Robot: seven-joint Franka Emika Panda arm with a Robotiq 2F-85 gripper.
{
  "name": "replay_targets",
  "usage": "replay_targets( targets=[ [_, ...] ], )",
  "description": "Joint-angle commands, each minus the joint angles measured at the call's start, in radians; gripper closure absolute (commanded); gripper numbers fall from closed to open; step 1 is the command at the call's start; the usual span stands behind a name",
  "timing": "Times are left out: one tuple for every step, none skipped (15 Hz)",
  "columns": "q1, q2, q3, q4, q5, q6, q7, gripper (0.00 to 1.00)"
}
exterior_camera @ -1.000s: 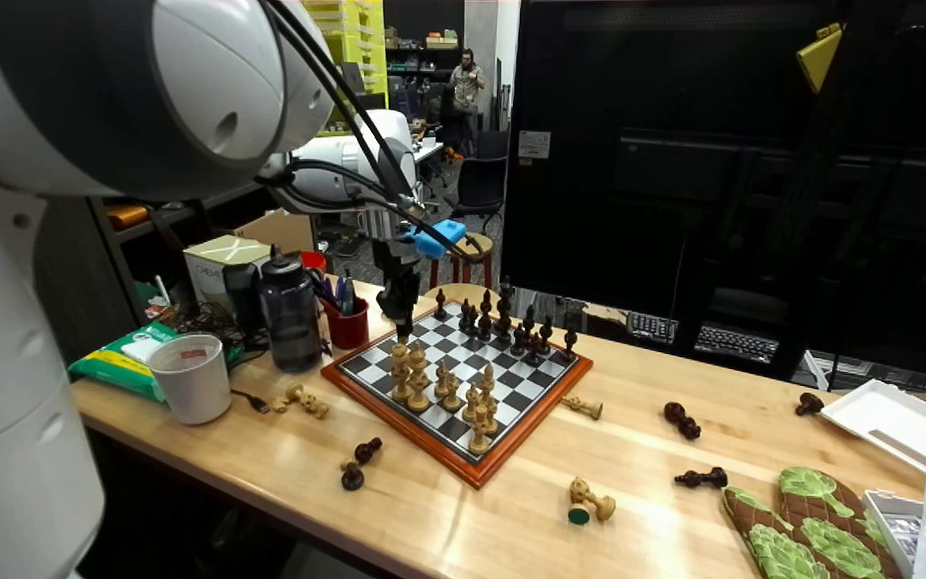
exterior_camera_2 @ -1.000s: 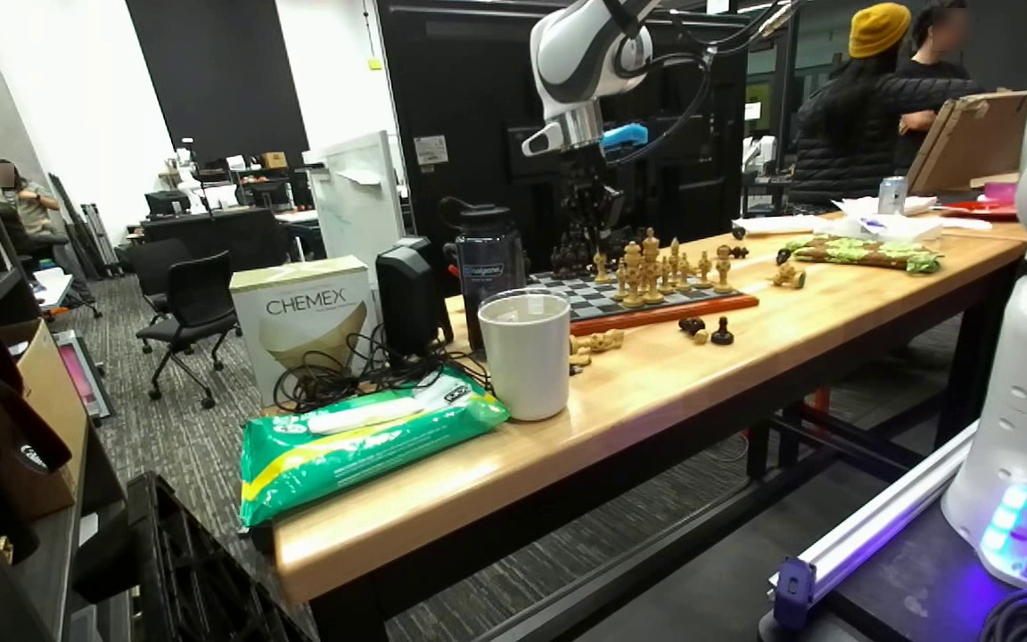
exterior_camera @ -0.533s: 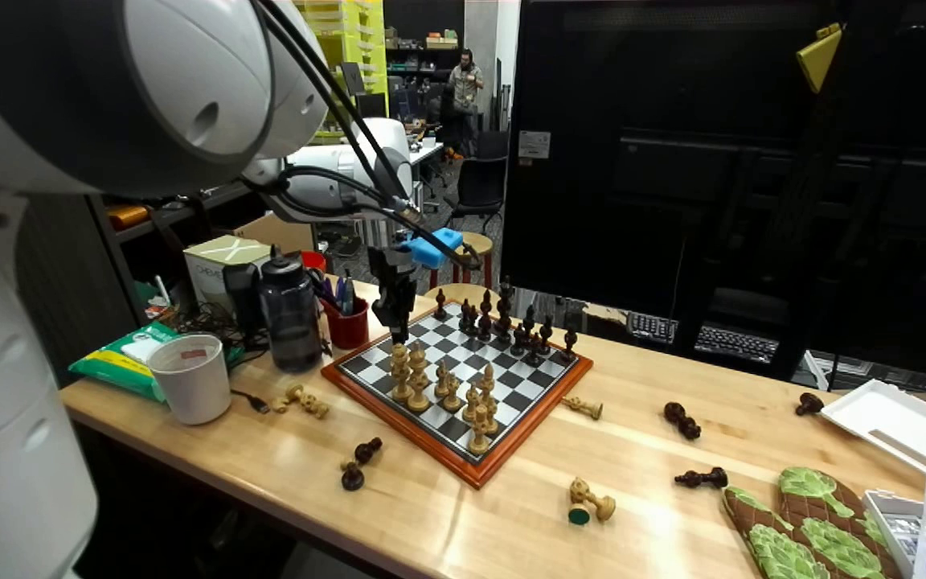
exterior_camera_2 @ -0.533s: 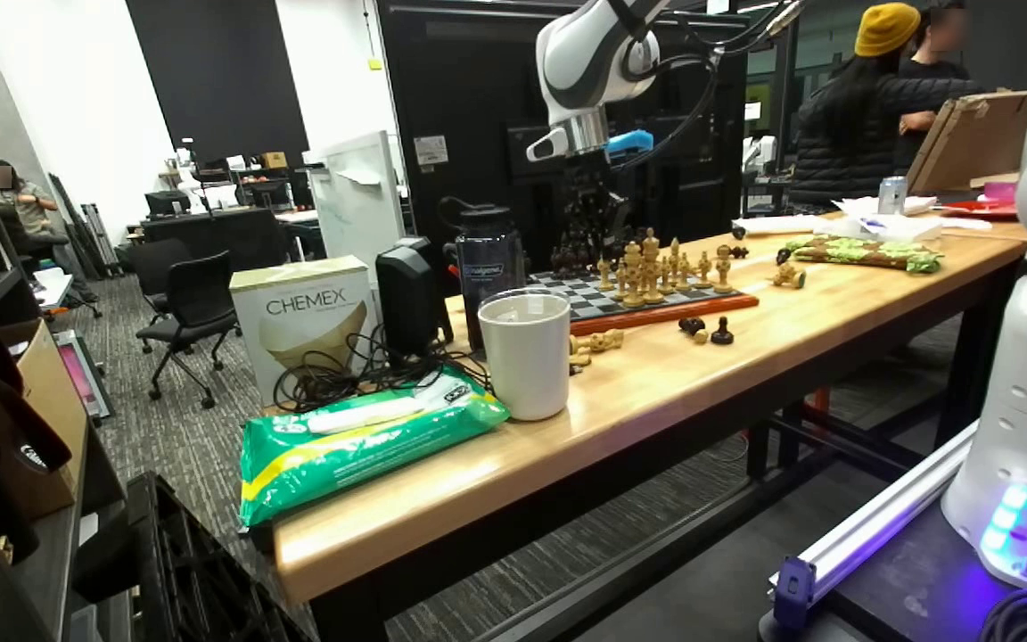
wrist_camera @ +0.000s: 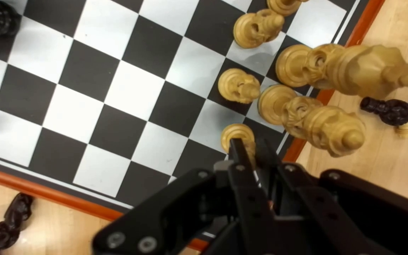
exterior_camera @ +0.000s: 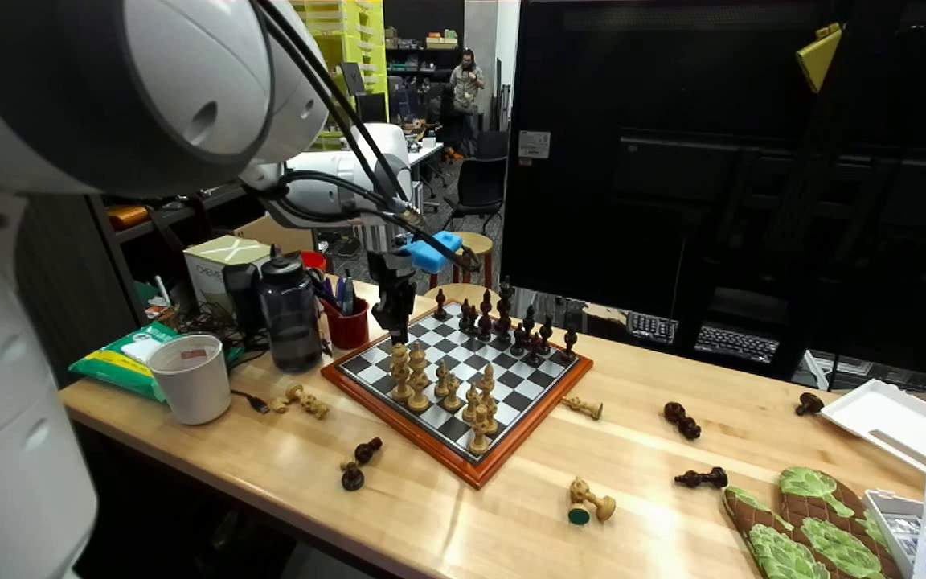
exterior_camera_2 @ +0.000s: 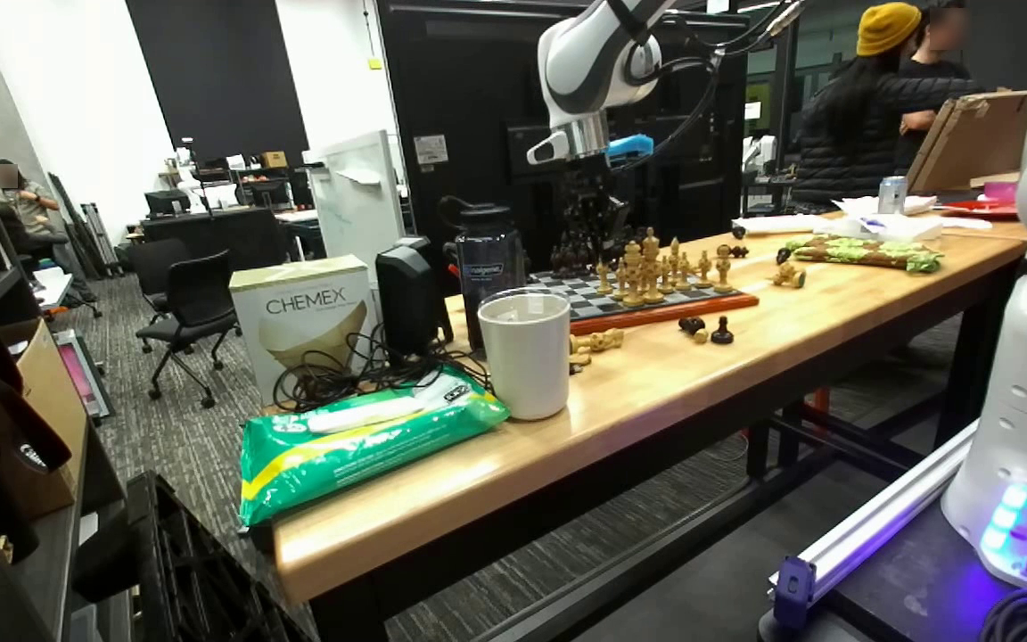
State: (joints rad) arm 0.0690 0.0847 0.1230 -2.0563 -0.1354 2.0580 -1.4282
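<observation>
Starting left in an exterior view: white cup (exterior_camera: 191, 386), dark bottle (exterior_camera: 290, 322), red pen cup (exterior_camera: 348, 326). And here's the gripper (exterior_camera: 399, 338), clenched on 1 pale pawn (wrist_camera: 237, 132) over the chessboard (exterior_camera: 463, 358)! The wrist view puts it near 2 tall pale pieces (wrist_camera: 326, 124); whether its base touches down, can't tell. Further right, dark chess pieces (exterior_camera: 503, 318) stand upright; a quilted leaf-print cloth (exterior_camera: 817, 527) lies well apart.
</observation>
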Motion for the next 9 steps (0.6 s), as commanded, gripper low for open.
replay_targets(
  targets=[
    [0.002,-0.027,-0.002,-0.031,0.030,0.030,-0.033,0.97],
    [0.002,-0.027,-0.002,-0.032,0.031,0.033,-0.035,0.97],
    [0.001,-0.027,-0.002,-0.033,0.033,0.037,-0.037,0.97],
    [0.002,-0.027,-0.002,-0.033,0.033,0.038,-0.038,0.97],
    [0.001,-0.026,-0.002,-0.034,0.033,0.042,-0.039,0.97],
    [0.001,-0.025,-0.002,-0.035,0.033,0.044,-0.042,0.97],
    [0.001,-0.024,-0.003,-0.035,0.035,0.045,-0.046,0.97],
    [0.000,-0.022,-0.003,-0.035,0.035,0.046,-0.049,0.97],
    [0.000,-0.021,-0.003,-0.036,0.036,0.047,-0.052,0.97]
  ],
)
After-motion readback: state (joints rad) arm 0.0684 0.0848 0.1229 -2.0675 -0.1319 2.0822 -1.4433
